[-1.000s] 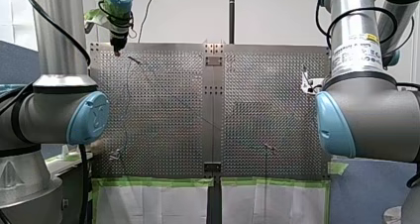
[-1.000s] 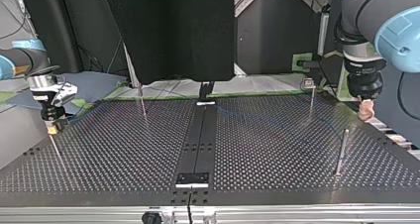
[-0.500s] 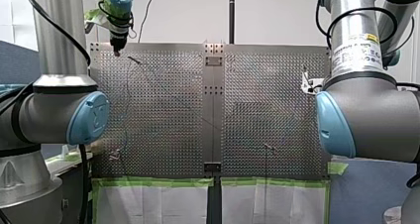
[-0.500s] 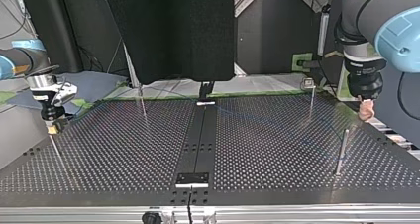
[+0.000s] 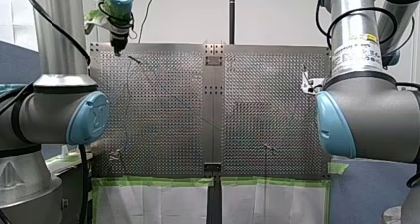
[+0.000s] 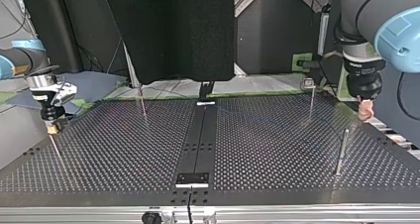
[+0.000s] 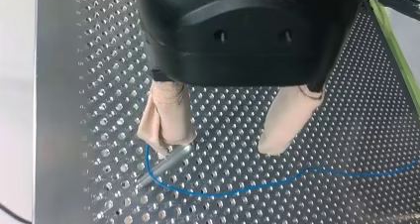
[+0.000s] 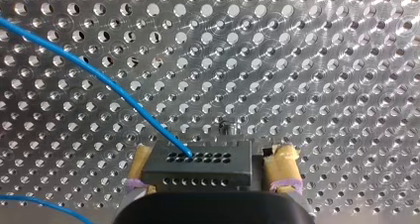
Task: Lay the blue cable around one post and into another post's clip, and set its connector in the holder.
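A plain white wall [image 5: 188, 16] stands behind the perforated metal table [image 5: 163, 110], with a dark pole [image 5: 231, 13] rising against it. Green tape [image 5: 153, 182] edges the table above white sheets [image 5: 148, 204]. A blue partition [image 5: 366, 194] fills the front view's lower right. On the opposite side, a big black panel [image 6: 168, 30] looms.

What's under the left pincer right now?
Under my left pincer, open, a metal post stands by one beige pad. The blue cable bends around the post's foot and runs off over the perforated table. That pad covers where the cable goes next.
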`<state>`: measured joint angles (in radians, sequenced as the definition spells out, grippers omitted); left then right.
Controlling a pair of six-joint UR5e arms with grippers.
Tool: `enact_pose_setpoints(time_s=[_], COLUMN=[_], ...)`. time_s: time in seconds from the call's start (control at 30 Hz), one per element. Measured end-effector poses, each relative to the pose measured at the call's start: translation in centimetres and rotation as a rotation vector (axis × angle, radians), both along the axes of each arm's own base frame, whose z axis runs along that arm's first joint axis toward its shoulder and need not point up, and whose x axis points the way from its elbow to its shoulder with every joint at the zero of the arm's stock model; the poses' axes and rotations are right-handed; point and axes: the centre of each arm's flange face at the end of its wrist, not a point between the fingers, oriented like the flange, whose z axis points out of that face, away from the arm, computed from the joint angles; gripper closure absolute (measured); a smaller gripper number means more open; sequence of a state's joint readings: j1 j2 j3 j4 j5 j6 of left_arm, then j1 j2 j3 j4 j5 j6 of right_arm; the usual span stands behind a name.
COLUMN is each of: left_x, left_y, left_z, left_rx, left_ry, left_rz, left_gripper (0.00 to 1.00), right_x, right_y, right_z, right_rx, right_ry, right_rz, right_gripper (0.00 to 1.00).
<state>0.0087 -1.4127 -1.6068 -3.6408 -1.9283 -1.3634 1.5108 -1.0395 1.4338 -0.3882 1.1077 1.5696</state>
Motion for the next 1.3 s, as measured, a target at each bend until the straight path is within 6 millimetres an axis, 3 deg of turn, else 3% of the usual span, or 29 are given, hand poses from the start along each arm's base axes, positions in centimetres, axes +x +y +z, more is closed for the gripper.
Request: enact_pose_setpoints(time_s=[0.27, 0.47, 0.77, 0.97, 1.3], left_x=[0.3, 0.3, -0.1, -1.1, -3.6], left_y=[-1.6, -4.3, -9.0, -11.8, -15.3], left_z=[-2.5, -5.6, -11.8, -15.6, -23.9], left_rx=[-0.012, -0.073, -0.195, -0.271, -0.338], left_ry=[0.003, 0.011, 0.063, 0.104, 0.210], left_rz=[-0.090, -0.187, -0.330, -0.413, -0.421], left_gripper=[0.02, 0.02, 0.02, 0.02, 0.02], right_x=[0.1, 0.1, 0.2, 0.2, 0.2], right_y=[0.0, 0.0, 0.0, 0.0, 0.1], right_z=[0.1, 0.1, 0.1, 0.1, 0.1], right_rx=[-0.003, -0.004, -0.004, -0.003, 0.006], right_ry=[0.000, 0.000, -0.003, -0.005, -0.012], right_rz=[0.002, 0.001, 0.001, 0.001, 0.001], right_gripper=[0.02, 0.02, 0.02, 0.02, 0.02])
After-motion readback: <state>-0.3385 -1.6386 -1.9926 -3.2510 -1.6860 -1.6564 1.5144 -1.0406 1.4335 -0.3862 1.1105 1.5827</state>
